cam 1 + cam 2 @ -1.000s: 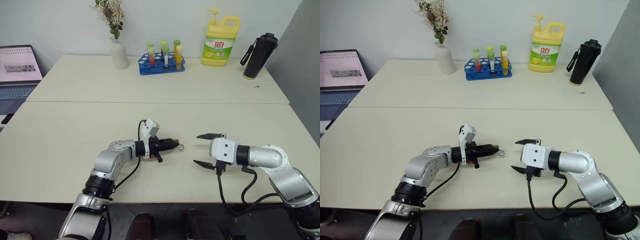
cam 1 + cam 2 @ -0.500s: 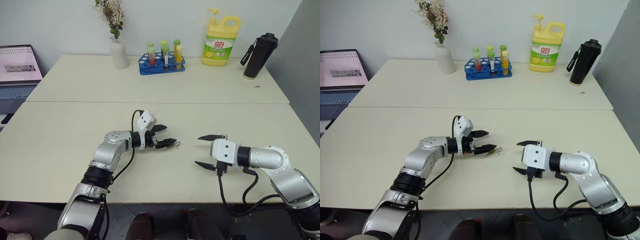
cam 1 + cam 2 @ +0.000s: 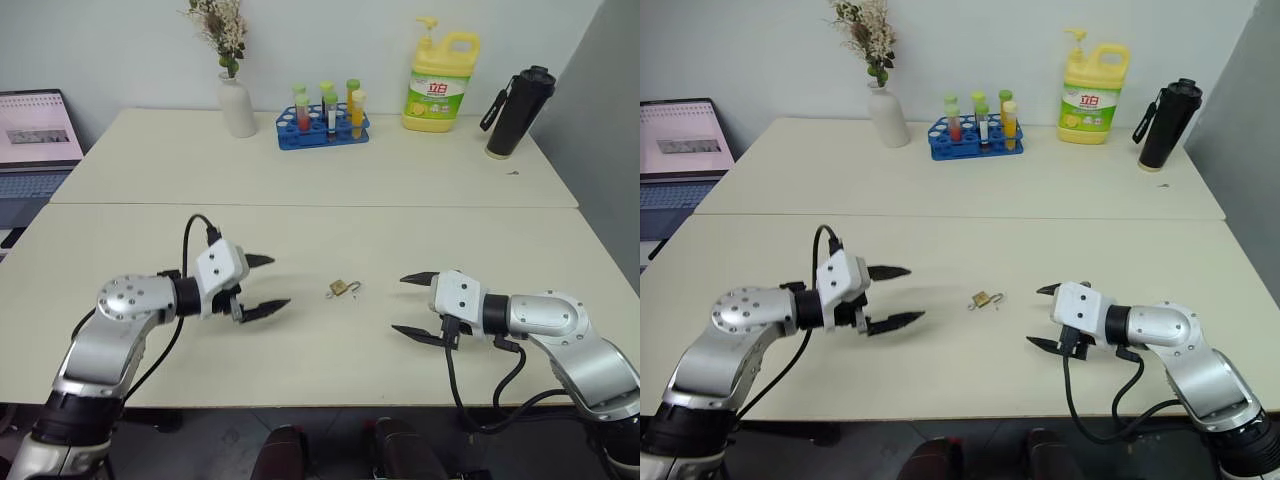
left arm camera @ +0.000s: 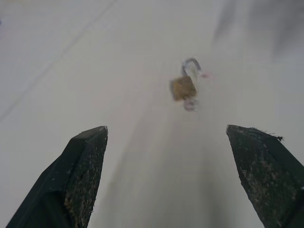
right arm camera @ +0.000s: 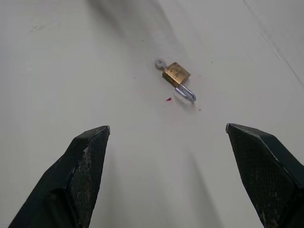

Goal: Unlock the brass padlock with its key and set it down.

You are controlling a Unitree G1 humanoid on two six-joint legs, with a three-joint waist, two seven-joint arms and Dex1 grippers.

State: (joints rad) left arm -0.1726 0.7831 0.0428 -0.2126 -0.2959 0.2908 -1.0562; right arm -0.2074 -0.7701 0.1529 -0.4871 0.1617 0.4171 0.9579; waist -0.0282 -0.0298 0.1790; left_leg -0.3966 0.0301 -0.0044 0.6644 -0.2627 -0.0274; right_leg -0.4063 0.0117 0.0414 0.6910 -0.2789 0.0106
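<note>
Brass padlock (image 3: 341,289) is your landmark, lying flat on the near table (image 3: 420,350) with neither gripper touching it; take everything else from it. You see the table's seam running across beyond the padlock, and the far table carries the rest: a white vase (image 3: 238,105) with dried flowers off to the far left of the padlock, a blue rack of test tubes (image 3: 324,124) almost straight behind it, a yellow detergent bottle (image 3: 441,82) and a black flask (image 3: 518,111) far behind and to its right; a laptop (image 3: 35,140) sits well off to the left. You have the left gripper (image 3: 263,285) well to the left of the padlock, fingers spread wide and holding nothing; the right gripper (image 3: 414,305) stands apart on the padlock's right, likewise spread wide and empty; both point inward toward it. Smallest, in the right wrist view: the silvery shackle (image 5: 185,94) sticks out of one end of the brass body, and the key (image 5: 160,64) shows at the opposite end, touching the body.
</note>
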